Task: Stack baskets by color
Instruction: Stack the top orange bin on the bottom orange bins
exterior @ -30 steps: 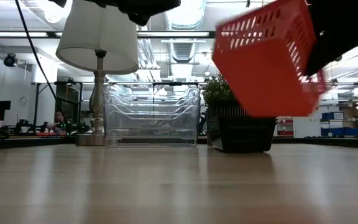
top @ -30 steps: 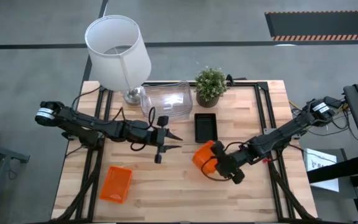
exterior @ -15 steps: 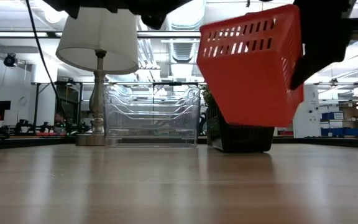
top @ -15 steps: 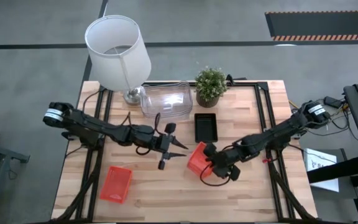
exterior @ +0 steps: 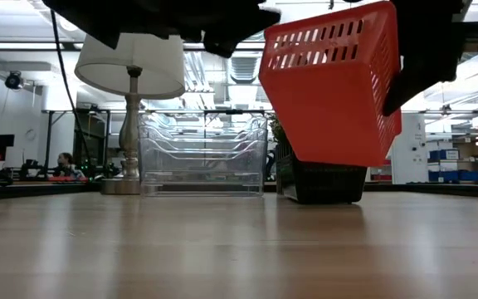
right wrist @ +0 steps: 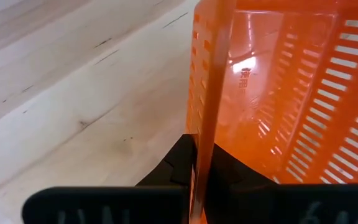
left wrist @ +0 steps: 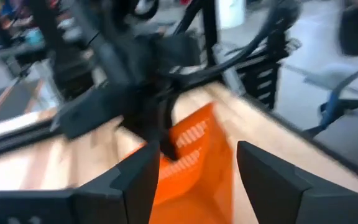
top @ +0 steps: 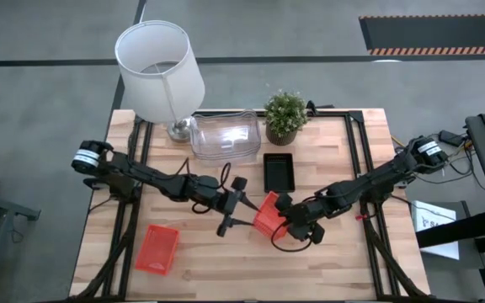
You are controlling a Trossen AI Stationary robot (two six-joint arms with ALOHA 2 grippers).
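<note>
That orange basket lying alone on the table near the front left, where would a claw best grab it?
Judging by its pose, the orange basket sits open side up, so a claw could drop from above and pinch one thin side wall, much as the right claw pinches the rim of the raised basket.

No text, label, brand or number can be read in any of the views. The paper sheet [top: 434, 220] beside the bench carries dark marks, but they are too small to read. An embossed mark shows inside the orange basket [right wrist: 278, 93], but its characters cannot be made out.
</note>
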